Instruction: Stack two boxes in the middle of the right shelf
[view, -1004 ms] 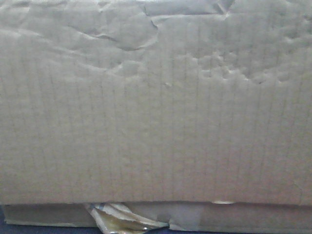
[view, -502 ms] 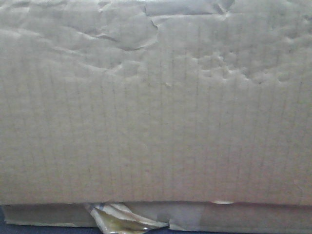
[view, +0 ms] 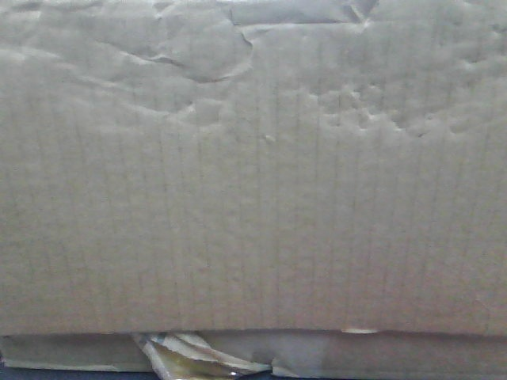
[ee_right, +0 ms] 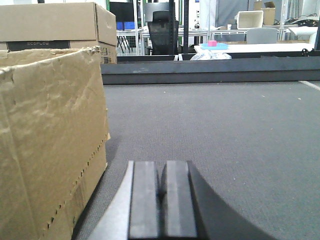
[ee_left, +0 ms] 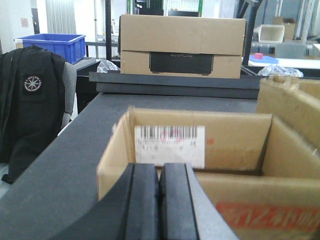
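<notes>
Tall box (view: 253, 174) filled the front view, its face dented and creased. Under it ran a strip of the flatter box (view: 396, 355) with loose yellowish tape (view: 190, 360); whether one sat on the other, couldn't tell. Both stood on the dark grey tabletop (ee_right: 225, 120), and no steel shelf was close by in any view.

Left gripper (ee_left: 160, 200) and right gripper (ee_right: 160, 195) both had pads pressed together, holding nothing.

Judged: corrugated board, light, with soft walls that would buckle under a hard pinch. Better to take a top rim wall, or press opposite sides between both arms.

Open carton (ee_left: 235, 145) with barcode label (ee_left: 170, 145) (probably the flatter one) showed nothing inside, though its floor was hidden. The tall box's inside was unseen.
</notes>
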Controlling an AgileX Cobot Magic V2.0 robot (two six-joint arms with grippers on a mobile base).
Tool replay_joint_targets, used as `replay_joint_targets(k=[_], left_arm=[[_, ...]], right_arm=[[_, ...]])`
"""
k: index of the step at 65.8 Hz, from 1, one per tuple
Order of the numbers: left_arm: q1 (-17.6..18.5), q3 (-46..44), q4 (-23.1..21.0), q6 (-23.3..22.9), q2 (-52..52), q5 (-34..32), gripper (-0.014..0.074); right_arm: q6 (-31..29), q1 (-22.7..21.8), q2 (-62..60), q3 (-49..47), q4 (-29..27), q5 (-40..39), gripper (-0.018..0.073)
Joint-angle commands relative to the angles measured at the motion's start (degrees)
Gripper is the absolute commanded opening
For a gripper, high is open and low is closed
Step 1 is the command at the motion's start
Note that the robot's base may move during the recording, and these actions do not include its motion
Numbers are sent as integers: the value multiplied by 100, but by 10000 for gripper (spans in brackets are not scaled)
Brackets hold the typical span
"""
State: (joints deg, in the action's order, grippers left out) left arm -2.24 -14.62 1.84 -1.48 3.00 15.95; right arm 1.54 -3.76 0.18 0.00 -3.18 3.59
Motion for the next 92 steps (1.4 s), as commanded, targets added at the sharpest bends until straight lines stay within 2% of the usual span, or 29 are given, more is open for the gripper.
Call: replay_joint_targets(k=[1, 17, 21, 29, 42, 50, 54, 60, 69, 77, 92], left_arm=[[16, -795, 49, -16, 394, 729, -101], [16, -2967, 49, -4, 2467, 2677, -101], [16, -3492, 38, -4, 2984, 2992, -101], [16, -4025, -39, -4, 3613, 3024, -101], [16, -4390, -52, -30, 4072, 2762, -101], [16, -4581, 0, -43, 4322, 2845, -101], [16, -4804, -23, -63, 4617, 3148, -101], [16, -5328, -331, -56, 5115, 3759, -101], [16, -6020, -313, 258, 5864, 4280, -101], [-181, -6279, -300, 686, 6382, 4477, -101], [-860, -6284, -470, 1185, 7029, 4549, -101]], right_arm=[[-16, -37, -18, 0, -1, -111, -162], [-16, -37, -18, 0, -1, -111, -162], [-16, -37, -18, 0, -1, -111, -162], [-16, -37, -18, 0, -1, -111, -162], [-16, -37, -18, 0, -1, -111, -162], [-16, -37, -18, 0, -1, -111, -162], [-16, -37, -18, 0, -1, -111, -162], [-16, -37, -18, 0, -1, -111, -162], [-16, -37, -18, 0, -1, -111, -162], [-16, -37, -18, 0, -1, -111, -162], [-16, -37, -18, 0, -1, -111, -162]])
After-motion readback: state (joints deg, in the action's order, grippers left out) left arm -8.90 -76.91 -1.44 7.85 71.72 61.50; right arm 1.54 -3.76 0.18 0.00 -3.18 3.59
